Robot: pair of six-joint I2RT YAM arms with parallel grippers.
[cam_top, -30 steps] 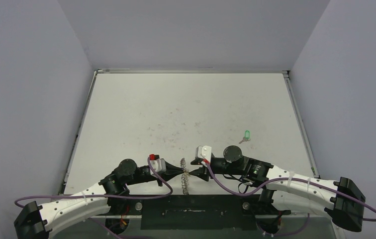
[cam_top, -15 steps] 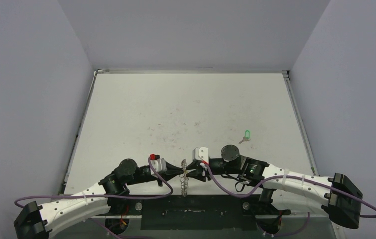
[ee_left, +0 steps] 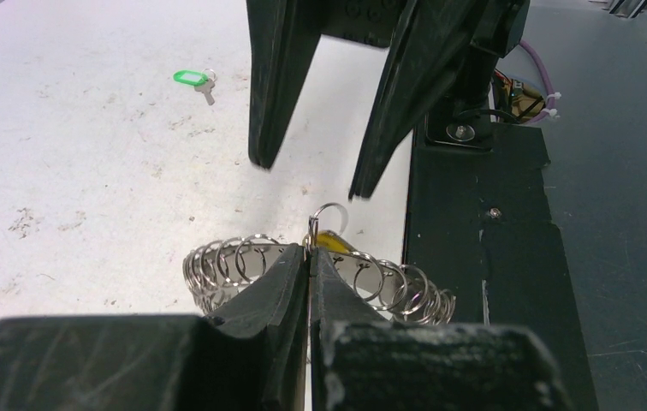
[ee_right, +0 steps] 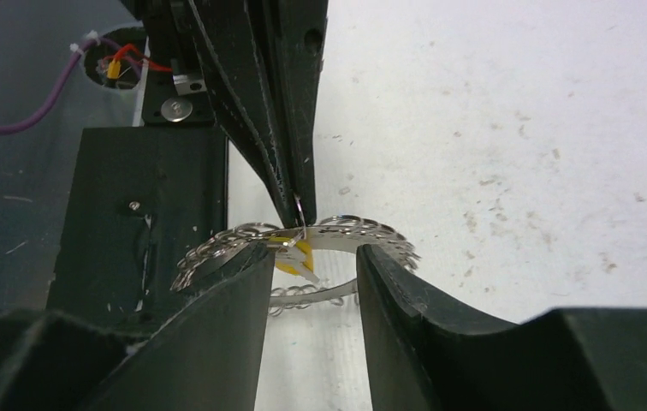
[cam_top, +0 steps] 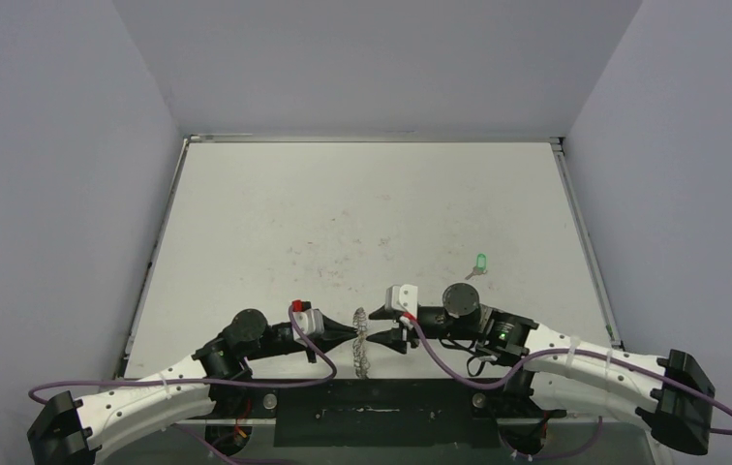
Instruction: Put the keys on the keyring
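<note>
At the middle of the surface's (cam_top: 343, 194) near edge, our left jaws are clamped on the round silvery metal keyring fringed with wire loops (ee_left: 234, 261), holding it upright on edge. Its flat faces look toward the left and right edges, its rim running near to far. Our right jaws stand apart, just short of the small yellow-orange-headed key (ee_right: 300, 254) beside that pinch and gripping nothing. We judge that threading this key is the step in hand; whether it is hooked on, we cannot tell. The next move calls for settling that, then fetching the green-headed key (cam_top: 481, 262). It lies flat toward the right edge, blade pointing near-left.
</note>
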